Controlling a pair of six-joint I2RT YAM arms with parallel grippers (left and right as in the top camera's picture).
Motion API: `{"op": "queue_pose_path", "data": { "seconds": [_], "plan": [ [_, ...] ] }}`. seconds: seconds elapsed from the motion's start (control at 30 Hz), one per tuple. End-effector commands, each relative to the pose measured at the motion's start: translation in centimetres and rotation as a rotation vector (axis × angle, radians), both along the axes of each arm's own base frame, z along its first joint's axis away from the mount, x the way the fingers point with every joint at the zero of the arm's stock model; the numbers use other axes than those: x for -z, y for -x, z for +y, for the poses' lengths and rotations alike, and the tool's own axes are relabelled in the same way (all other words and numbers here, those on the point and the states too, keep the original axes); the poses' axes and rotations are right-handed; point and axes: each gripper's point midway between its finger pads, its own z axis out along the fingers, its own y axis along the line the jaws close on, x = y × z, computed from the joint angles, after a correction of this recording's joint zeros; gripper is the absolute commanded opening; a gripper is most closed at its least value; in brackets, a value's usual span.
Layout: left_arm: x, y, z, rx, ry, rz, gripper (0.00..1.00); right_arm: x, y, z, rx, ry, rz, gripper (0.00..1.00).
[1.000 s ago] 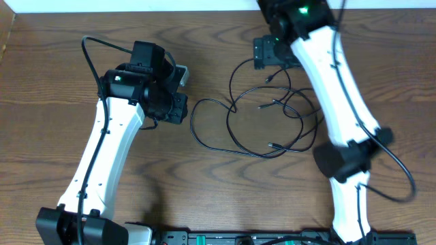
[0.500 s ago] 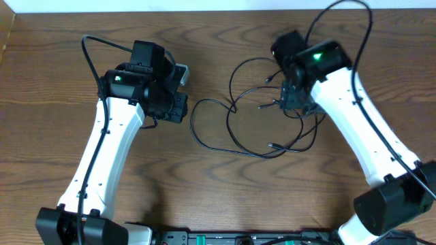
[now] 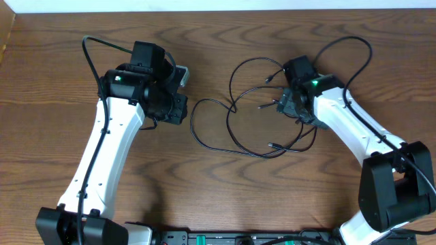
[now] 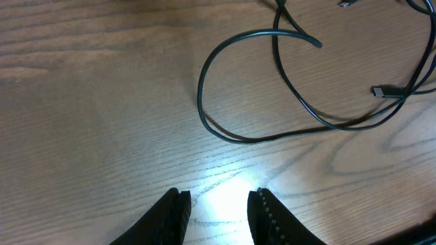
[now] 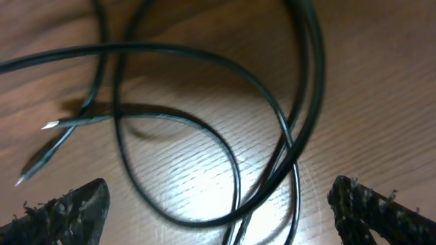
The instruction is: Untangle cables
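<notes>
Several thin black cables (image 3: 235,129) lie in overlapping loops on the wooden table between the arms, with small plug ends (image 3: 271,145) showing. No white cable is in view. My right gripper (image 3: 287,103) is low over the right side of the tangle. In the right wrist view it (image 5: 218,211) is wide open, with crossed cable strands (image 5: 276,167) on the wood between its fingertips (image 5: 65,207), and nothing is gripped. My left gripper (image 3: 179,107) is left of the loops. In the left wrist view it (image 4: 219,214) is open and empty over bare wood, and a cable loop (image 4: 204,109) lies ahead of it.
The table's far edge (image 3: 204,9) meets a white wall. The right arm's own thicker black wire (image 3: 354,42) arcs above its wrist. The arm bases and a dark rail (image 3: 225,238) sit at the near edge.
My right arm has swung from the far edge of the table toward me and down onto the right side of the cable tangle. My left arm and the cables have not visibly moved.
</notes>
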Motion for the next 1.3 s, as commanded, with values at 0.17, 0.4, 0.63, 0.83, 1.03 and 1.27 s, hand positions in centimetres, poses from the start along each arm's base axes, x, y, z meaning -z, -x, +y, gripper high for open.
{"op": "queue_pose_path", "data": {
  "seconds": [0.17, 0.4, 0.63, 0.83, 1.03, 1.27],
  "plan": [
    [0.3, 0.1, 0.3, 0.002, -0.013, 0.007, 0.34, 2.4, 0.1, -0.4, 0.195, -0.083, -0.083, 0.68],
    [0.3, 0.0, 0.3, 0.002, -0.013, 0.006, 0.34, 2.6, -0.8, -0.1, 0.192, -0.108, -0.131, 0.01],
    [0.3, 0.0, 0.3, 0.002, -0.013, 0.004, 0.33, -3.1, -4.7, 2.5, -0.117, -0.129, -0.220, 0.01],
    [0.2, -0.1, 0.3, 0.002, -0.012, 0.000, 0.30, -16.4, -8.4, 2.7, -0.287, -0.079, -0.405, 0.01],
    [0.2, -0.1, 0.2, 0.001, -0.011, 0.000, 0.30, -33.0, -9.4, 1.2, -0.307, -0.064, -0.714, 0.01],
    [0.2, -0.3, 0.2, -0.001, -0.009, -0.006, 0.31, -44.4, -7.4, -1.1, -0.267, -0.084, -0.989, 0.01]
  ]
}}
